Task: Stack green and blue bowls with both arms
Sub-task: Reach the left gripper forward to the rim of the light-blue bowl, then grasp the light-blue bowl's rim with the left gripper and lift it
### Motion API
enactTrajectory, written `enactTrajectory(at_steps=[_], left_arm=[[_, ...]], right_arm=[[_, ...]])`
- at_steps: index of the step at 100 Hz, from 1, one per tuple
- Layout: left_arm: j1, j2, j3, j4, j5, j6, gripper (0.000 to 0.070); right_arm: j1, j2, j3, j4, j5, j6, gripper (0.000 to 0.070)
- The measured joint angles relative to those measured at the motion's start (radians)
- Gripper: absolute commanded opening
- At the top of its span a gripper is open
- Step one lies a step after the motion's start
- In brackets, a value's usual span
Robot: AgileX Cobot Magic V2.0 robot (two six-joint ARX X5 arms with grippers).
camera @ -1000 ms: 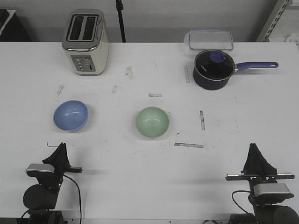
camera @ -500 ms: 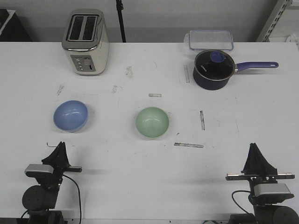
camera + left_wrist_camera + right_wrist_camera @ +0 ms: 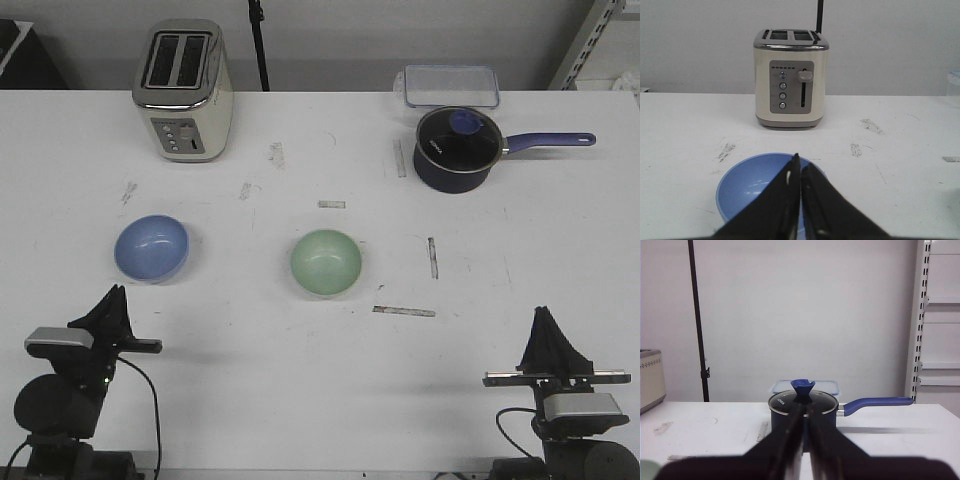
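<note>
Blue bowl [image 3: 151, 248] toward table's left edge, green bowl [image 3: 326, 262] mid-table, apart, unstacked. Left gripper [image 3: 113, 300] and right gripper [image 3: 545, 322] at near edge, fingers pressed together, empty.

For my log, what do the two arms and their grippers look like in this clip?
Both arms are black, with rounded joint housings at the near table edge. Each carries a silver-grey block behind its gripper and a thin black crossbar. The left gripper and right gripper have dark, tapering, wedge-shaped fingers. Black cables trail from both bases. No light shows on the left arm; no markings are legible.
</note>
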Motion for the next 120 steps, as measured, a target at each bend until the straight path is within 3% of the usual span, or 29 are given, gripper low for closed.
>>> enactTrajectory(at_steps=[15, 34, 80, 108, 120], left_arm=[[-0.001, 0.185, 0.134, -0.026, 0.029, 0.006, 0.0001], [-0.001, 0.438, 0.310, -0.153, 0.029, 0.013, 0.0001], [0.001, 0.909, 0.756, -0.689, 0.029, -0.034, 0.0001], [0.105, 1.041, 0.907, -0.738, 0.054, -0.074, 0.0001], [0.173, 1.089, 0.926, -0.785, 0.126, -0.117, 0.0001]], right_arm=[[0.000, 0.000, 0.000, 0.000, 0.000, 0.000, 0.0009], [0.000, 0.000, 0.000, 0.000, 0.000, 0.000, 0.0009], [0.000, 0.000, 0.000, 0.000, 0.000, 0.000, 0.0009], [0.000, 0.000, 0.000, 0.000, 0.000, 0.000, 0.0009], [0.000, 0.000, 0.000, 0.000, 0.000, 0.000, 0.0009]])
